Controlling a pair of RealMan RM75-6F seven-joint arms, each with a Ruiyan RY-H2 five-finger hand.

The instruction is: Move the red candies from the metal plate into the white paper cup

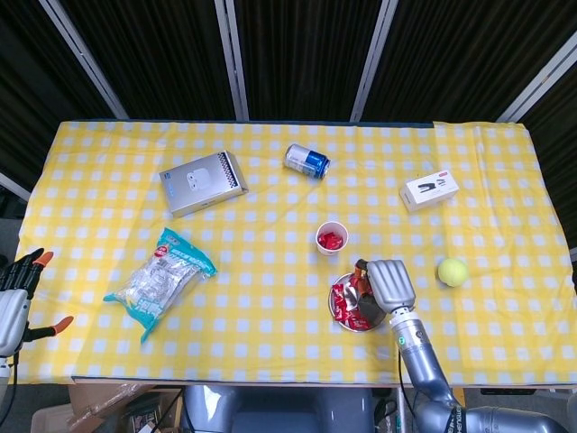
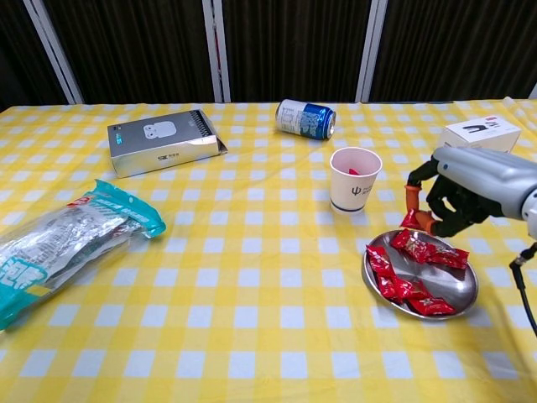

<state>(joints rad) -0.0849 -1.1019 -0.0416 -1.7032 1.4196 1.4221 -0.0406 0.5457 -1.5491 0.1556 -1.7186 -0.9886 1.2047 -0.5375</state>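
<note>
The metal plate [image 1: 342, 319] [image 2: 458, 287] lies near the table's front edge, with several red candies [image 1: 343, 300] [image 2: 401, 280] on it. Just behind it stands the white paper cup [image 1: 332, 238] [image 2: 354, 180], with red candy showing inside. My right hand [image 1: 389, 286] [image 2: 460, 195] hovers above the plate's far right side, lifted off it, and pinches one red candy [image 2: 411, 221] between orange-tipped fingers. The held candy hangs to the right of the cup, well above its base. My left hand [image 1: 14, 298] hangs off the table's left edge, fingers apart and holding nothing.
A snack bag [image 1: 158, 282] [image 2: 59, 243] lies at the front left. At the back left is a silver box [image 1: 204, 182] [image 2: 164, 141]. A blue can [image 1: 307, 161] [image 2: 305, 118] lies on its side behind the cup. A white box [image 1: 429, 190] [image 2: 478, 139] and a tennis ball [image 1: 453, 271] are on the right.
</note>
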